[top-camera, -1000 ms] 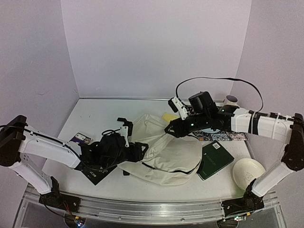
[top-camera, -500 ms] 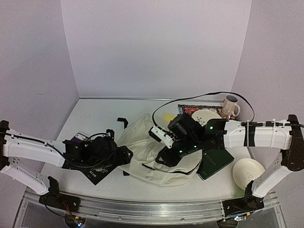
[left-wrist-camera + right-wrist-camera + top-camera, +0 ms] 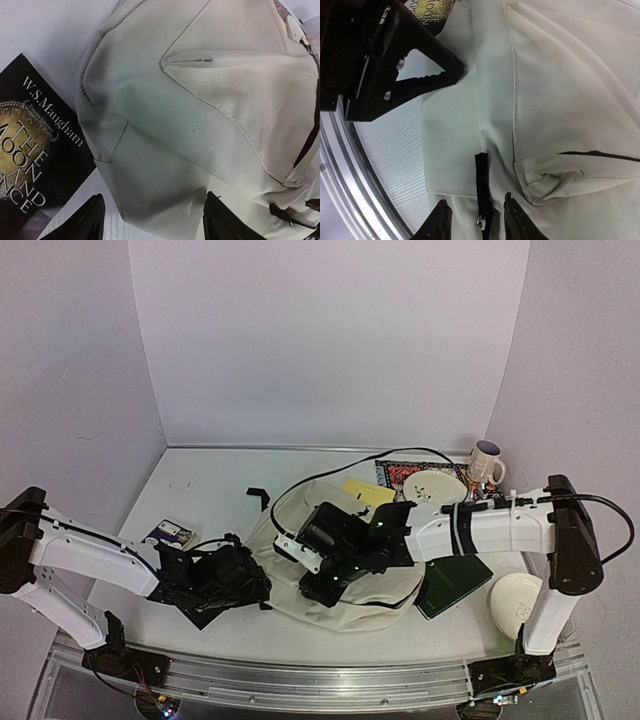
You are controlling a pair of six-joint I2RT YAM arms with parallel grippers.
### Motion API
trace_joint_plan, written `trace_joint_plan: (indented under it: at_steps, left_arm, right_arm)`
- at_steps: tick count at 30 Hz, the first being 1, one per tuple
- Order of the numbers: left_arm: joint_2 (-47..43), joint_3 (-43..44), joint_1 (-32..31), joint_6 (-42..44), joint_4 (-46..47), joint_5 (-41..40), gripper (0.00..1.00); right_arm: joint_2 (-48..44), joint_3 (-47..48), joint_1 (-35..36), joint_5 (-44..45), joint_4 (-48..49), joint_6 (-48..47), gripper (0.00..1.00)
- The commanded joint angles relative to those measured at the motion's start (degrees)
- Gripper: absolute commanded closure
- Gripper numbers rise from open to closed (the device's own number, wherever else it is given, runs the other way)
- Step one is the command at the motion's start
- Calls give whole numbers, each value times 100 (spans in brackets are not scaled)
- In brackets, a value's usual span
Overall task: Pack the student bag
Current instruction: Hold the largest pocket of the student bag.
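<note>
Pale lilac walls closing in on three sides, white surface spreading out below them, aluminium rail running along its near edge, soft even light falling across everything

Soft even light from above, faint shadows, bowed edges in the top view, wrist views mildly blurred

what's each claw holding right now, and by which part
Nothing is gripped. The right claw straddles a black strap tab on the cream fabric backpack, jaws clear of it; the left claw stands open over the fabric.
</note>
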Motion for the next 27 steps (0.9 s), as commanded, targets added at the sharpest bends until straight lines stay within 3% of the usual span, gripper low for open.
trace_joint_plan:
  at_steps: [1,13,16,21,23,27]
  left_arm:
    - [189,282,3,71,379,-25,37]
    - [272,153,6,98,1017,19,64]
    - [289,136,3,102,1148,0,71]
    - [299,142,5,134,1214,-103,93]
    - [236,134,9,165,1196,-182,98]
    - [-12,156,15,219,866,-481,100]
  right_arm:
    - [340,341,59,248,-366,-174,66]
    - [719,362,56,684,-426,-165,73]
    - [745,359,56,714,-467,-176,79]
    - [521,318,56,747,-506,-157,99]
    - [299,255,56,808,-502,-143,100]
    - [-191,51,56,1085,-506,-97,100]
